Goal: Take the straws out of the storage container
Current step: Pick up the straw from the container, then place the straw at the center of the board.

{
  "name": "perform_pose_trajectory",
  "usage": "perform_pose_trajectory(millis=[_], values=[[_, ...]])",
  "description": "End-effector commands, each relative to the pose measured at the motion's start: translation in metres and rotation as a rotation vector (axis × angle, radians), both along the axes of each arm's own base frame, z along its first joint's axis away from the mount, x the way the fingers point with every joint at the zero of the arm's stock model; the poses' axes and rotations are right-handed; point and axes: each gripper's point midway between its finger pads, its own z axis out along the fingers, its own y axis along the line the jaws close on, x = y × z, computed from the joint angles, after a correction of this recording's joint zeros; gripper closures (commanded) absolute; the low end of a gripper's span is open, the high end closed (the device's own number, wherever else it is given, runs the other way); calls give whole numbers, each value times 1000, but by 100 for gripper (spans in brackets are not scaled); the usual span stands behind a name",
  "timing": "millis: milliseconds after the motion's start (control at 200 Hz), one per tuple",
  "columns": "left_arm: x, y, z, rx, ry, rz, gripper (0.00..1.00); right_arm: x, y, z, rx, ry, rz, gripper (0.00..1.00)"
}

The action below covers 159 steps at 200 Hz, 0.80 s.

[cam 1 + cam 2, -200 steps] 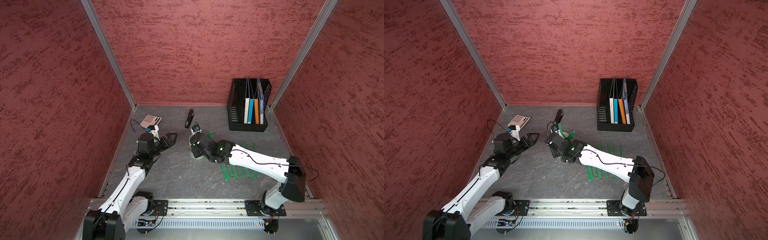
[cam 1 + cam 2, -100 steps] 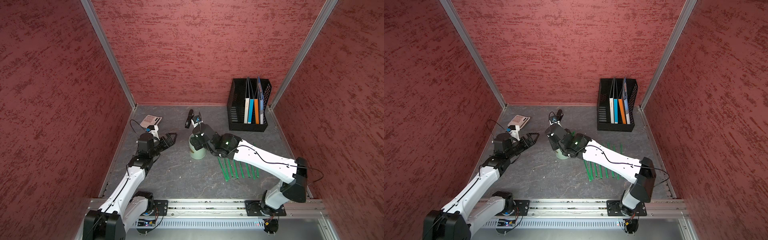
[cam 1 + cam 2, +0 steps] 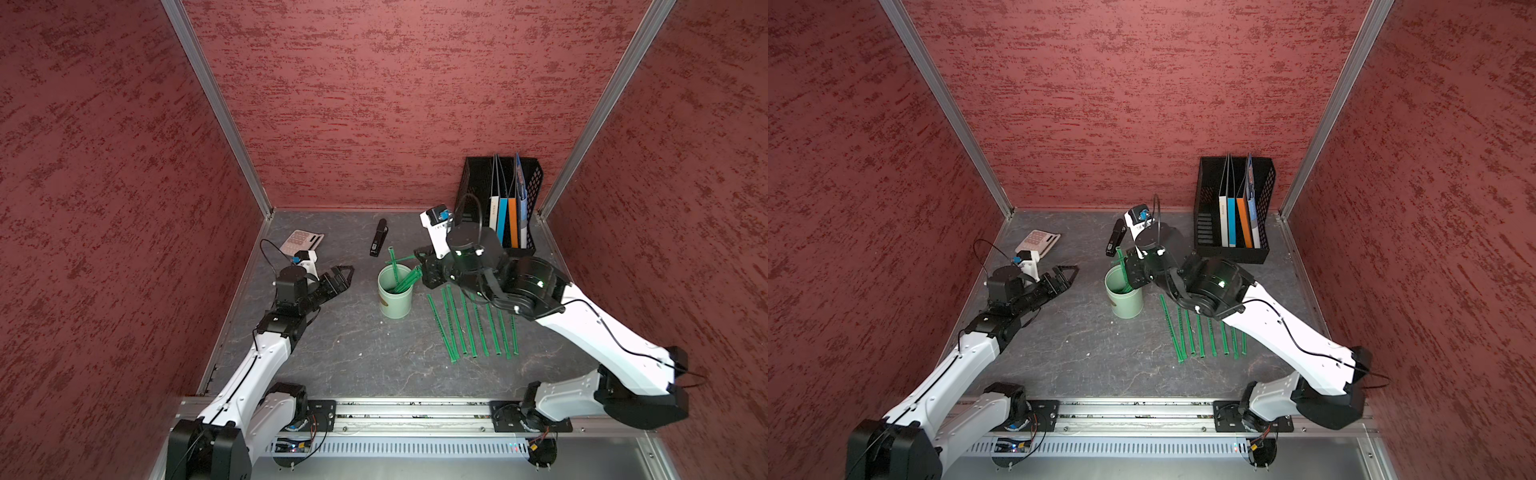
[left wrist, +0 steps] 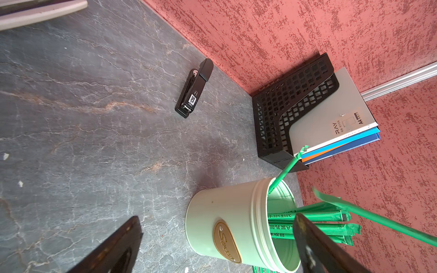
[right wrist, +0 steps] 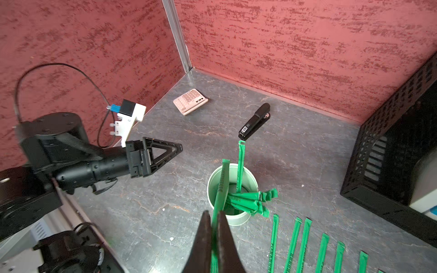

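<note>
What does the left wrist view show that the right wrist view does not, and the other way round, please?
Only the left wrist view shows the brown oval label on the side of the storage container. Only the right wrist view shows the right gripper shut on one straw. Both show the container, the straws leaning in it, the black stapler and the black file rack.
</note>
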Motion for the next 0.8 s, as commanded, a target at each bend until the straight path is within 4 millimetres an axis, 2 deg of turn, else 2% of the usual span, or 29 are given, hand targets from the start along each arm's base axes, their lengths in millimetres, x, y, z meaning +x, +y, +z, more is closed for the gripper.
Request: perform_pose_trajectory(millis=[0,260,391,461,611,791], values=[[1,2,10,-4,-21,5,0,-16,-18,8,-11,21,28,95],[0,1,13,-10,-21,5,0,-22,-102,20,-147,41,-190,96],[1,0,10,-15,-13,6,0,-21,-131,15,-166,91,-277,96],[1,-2,9,-14,-12,2,0,-20,-138,6,-180,131,-301,97],[1,-1,6,-7,-5,2,0,-14,-141,-27,-236,274,-324,98],[0,0,3,6,-2,6,0,-13,-132,-58,-263,422,-285,100]])
